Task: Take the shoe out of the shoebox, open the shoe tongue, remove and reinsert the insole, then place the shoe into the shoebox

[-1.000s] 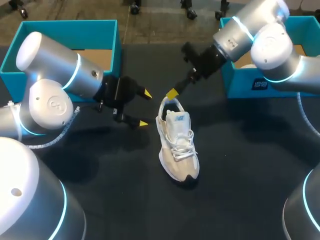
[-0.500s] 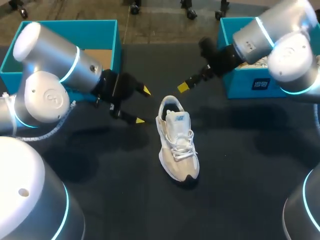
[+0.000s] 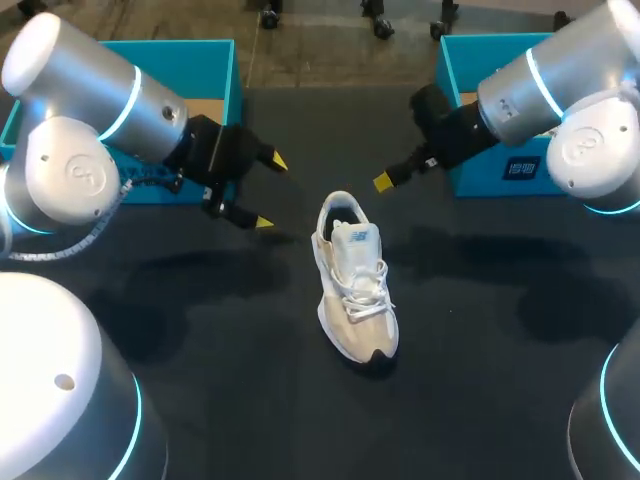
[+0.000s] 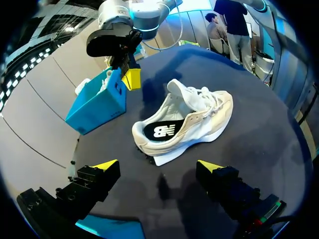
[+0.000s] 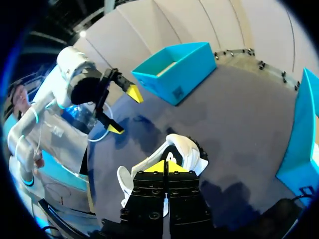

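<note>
A white and beige shoe [image 3: 355, 285] stands upright on the dark table, heel toward the far side. In the left wrist view the shoe [image 4: 192, 122] lies just ahead of my open left gripper [image 4: 158, 165], and its black insole [image 4: 159, 132] shows inside. The fingers hold nothing. Seen from the head view, the left gripper [image 3: 268, 191] hovers left of the heel. My right gripper [image 3: 383, 181] is shut and empty, up and to the right of the heel. The right wrist view shows its joined tips [image 5: 164, 167] above the shoe [image 5: 188, 152].
A teal shoebox [image 3: 215, 60] stands at the far left behind my left arm. A second teal box [image 3: 455, 60] stands at the far right, close behind the right gripper; something white shows in it [image 4: 82, 87]. Bare dark table [image 3: 480, 310] surrounds the shoe.
My right gripper has shut and drawn back from the shoe's heel toward the right box. The left gripper has moved a little left and away from the shoe, still open. The shoe stayed put.
</note>
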`<state>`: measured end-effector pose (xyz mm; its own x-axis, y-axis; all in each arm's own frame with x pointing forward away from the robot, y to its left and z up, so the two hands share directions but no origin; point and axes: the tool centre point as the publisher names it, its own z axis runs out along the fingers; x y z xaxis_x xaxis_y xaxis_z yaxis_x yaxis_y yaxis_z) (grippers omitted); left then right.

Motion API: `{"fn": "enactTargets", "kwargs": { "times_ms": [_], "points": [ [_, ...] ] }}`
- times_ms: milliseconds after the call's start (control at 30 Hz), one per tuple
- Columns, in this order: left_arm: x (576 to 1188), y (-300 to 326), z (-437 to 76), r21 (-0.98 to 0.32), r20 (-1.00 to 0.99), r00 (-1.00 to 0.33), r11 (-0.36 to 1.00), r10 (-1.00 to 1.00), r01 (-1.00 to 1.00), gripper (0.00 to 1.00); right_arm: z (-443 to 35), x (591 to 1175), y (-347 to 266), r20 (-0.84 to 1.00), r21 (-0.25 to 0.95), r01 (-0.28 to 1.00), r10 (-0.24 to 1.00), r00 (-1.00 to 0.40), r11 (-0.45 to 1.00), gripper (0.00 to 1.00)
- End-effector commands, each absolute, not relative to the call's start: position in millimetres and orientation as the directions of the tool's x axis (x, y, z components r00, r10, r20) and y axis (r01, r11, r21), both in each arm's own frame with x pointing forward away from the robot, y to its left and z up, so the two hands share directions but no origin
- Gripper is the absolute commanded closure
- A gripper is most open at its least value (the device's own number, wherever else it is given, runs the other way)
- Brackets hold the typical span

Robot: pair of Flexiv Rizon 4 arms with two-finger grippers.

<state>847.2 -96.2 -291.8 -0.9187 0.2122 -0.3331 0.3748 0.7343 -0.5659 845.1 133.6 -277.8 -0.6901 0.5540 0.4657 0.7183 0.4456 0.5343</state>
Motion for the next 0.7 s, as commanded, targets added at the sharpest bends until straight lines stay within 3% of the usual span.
{"fn": "enactTargets", "kwargs": {
  "times_ms": [33, 467, 700],
  "points": [
    [848.0, -86.9, -283.3, -0.555, -0.334, -0.916, 0.74, 0.222, 0.381, 0.0, -270.3, 841.0, 135.4, 0.36, 0.504, 0.742, 0.673, -0.646, 0.443, 1.0],
    [856.0, -78.5, -279.0, -0.545, -0.328, -0.917, 0.747, 0.228, 0.381, 0.0, -257.4, 832.7, 150.7, 0.164, 0.476, 0.752, 0.793, -0.586, 0.457, 1.0],
    [858.7, -79.9, -283.5, -0.555, -0.311, -0.92, 0.741, 0.237, 0.378, 0.0, -252.7, 829.2, 155.9, 0.171, 0.506, 0.74, 0.789, -0.59, 0.444, 1.0]
  ]
}}
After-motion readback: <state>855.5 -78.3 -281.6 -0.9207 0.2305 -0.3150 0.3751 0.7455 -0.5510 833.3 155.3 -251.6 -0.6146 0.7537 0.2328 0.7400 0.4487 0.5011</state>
